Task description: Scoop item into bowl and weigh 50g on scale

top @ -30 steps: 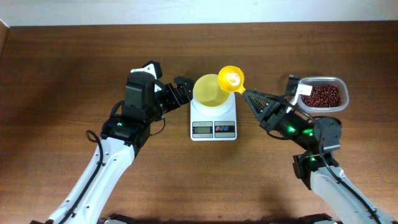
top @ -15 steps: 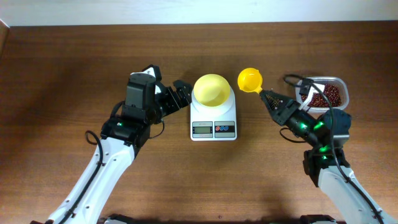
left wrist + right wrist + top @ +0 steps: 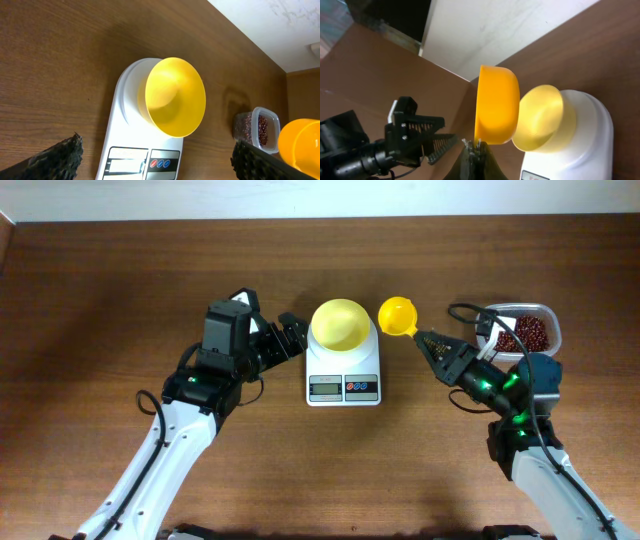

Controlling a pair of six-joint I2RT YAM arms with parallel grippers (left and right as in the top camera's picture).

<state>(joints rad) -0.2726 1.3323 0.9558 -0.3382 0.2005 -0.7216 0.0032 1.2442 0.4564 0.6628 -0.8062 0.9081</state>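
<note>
The pale yellow bowl [image 3: 340, 323] sits on the white scale [image 3: 343, 375] at the table's middle; it looks empty in the left wrist view [image 3: 175, 97]. My right gripper [image 3: 432, 343] is shut on the handle of the yellow scoop [image 3: 398, 315], which hangs just right of the bowl and looks empty from above. The right wrist view shows the scoop [image 3: 496, 105] beside the bowl [image 3: 540, 117]. The red-brown beans [image 3: 530, 332] lie in a clear container [image 3: 545, 315] at the right. My left gripper [image 3: 290, 335] is open and empty, just left of the scale.
The scale's display and buttons [image 3: 145, 161] face the table's front edge. The right arm partly covers the clear container's left side. A pale wall runs along the table's far edge.
The right gripper has carried the scoop from over the bowl's right rim out to the right, then eased slightly back left. The left arm has moved down slightly.
</note>
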